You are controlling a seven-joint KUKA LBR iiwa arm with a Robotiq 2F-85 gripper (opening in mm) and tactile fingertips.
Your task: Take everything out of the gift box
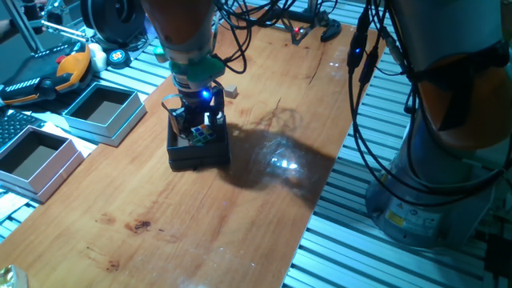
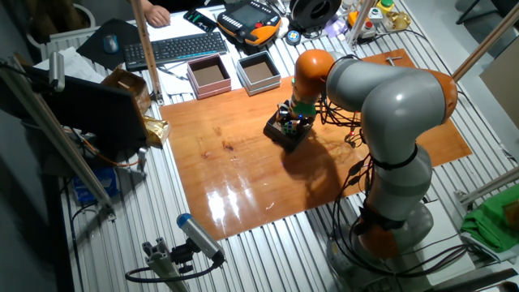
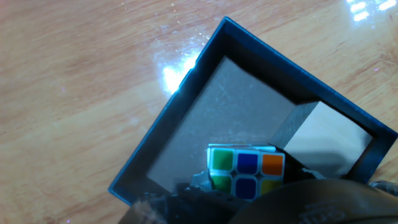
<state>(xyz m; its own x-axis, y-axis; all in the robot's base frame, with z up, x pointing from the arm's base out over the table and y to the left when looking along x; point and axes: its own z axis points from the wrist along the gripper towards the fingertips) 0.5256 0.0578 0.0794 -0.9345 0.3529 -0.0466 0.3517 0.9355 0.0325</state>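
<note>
Closest to the hand camera sits one puzzle cube [image 3: 247,173], its top face showing green, blue, orange and yellow squares, right against the blurred dark gripper body at the bottom edge. It lies inside the single gift box [image 3: 163,121], whose dark walls frame a grey floor. One pale block [image 3: 324,139] rests in the box's far corner, just beside the cube. From one fixed view the gripper [image 1: 198,122] reaches down into the box on the wooden table [image 1: 240,216], with a blue light glowing above its fingers; whether the jaws are spread or pinched on the cube cannot be told. Two light-blue boxes [image 1: 102,113] with brown insides stand side by side at the table's edge, well apart from the black box. One keyboard [image 2: 174,49] lies beyond them in the other fixed view.
</note>
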